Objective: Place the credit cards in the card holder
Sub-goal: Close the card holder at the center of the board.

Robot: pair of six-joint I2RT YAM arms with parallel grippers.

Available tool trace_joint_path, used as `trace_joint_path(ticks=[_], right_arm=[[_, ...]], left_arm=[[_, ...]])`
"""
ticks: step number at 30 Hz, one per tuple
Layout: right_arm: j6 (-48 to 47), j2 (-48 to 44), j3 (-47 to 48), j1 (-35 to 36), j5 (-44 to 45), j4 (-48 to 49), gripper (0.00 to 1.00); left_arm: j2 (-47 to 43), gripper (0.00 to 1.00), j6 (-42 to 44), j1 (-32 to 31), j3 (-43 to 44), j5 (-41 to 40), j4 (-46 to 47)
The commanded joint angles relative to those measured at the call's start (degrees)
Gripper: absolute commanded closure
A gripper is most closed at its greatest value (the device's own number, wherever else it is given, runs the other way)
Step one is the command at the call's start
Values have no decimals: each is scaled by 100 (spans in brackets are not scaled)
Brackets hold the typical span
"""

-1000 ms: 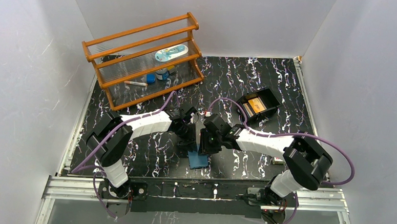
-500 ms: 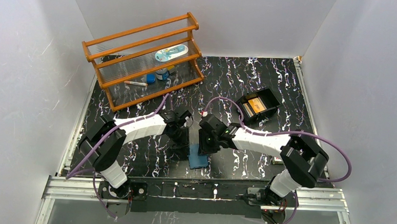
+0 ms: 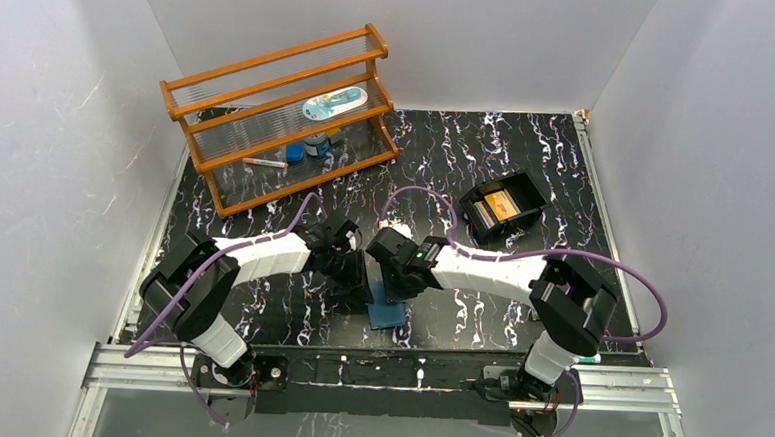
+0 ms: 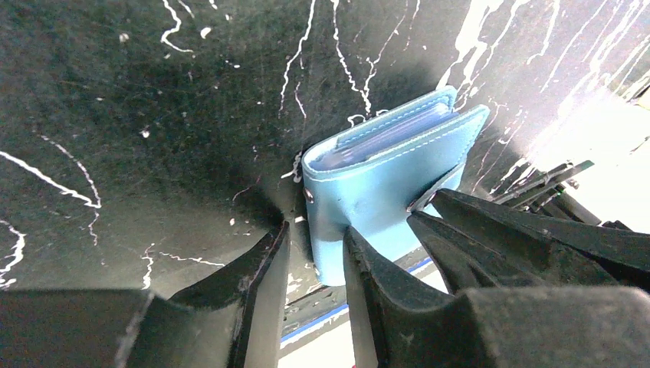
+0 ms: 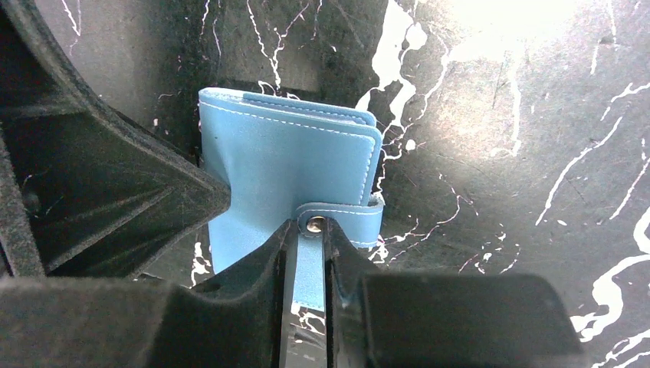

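My right gripper (image 5: 310, 225) pinches the snap tab (image 5: 349, 215) of the card holder (image 5: 283, 161). My left gripper (image 4: 314, 232), jaws narrow, straddles its folded corner; whether it clamps I cannot tell. Open table (image 5: 498, 153) lies beyond, and the holder's near end is hidden.

From my right wrist camera I see the closed teal-blue card holder (image 5: 283, 165) lying on the black, white-veined table (image 5: 498, 192). Pale stitching runs along its edges. My right hand (image 5: 310, 228) pinches the card holder by its snap tab (image 5: 349, 217), which wraps round the holder's right edge. The metal stud (image 5: 314, 224) sits right between the two nearly closed fingertips. A black wedge (image 5: 115, 192) fills the left side, its point touching the holder's left edge. Glare whitens the table at the top.
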Motion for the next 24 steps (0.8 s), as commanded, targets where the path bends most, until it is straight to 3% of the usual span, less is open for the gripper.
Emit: trace_joint_path(ticks=[1,8,24], right_arm=[[-55,407,116,141,512,-331,78],[-16,194,63,181,447,-141,100],[-196,-221,14,181,245,-3,100]], left_arm=[[-83,70,-60,20,-158,261,313],[-70,72,-68,19,-267,244,463],[169,74,-17,19,-176,63,326]])
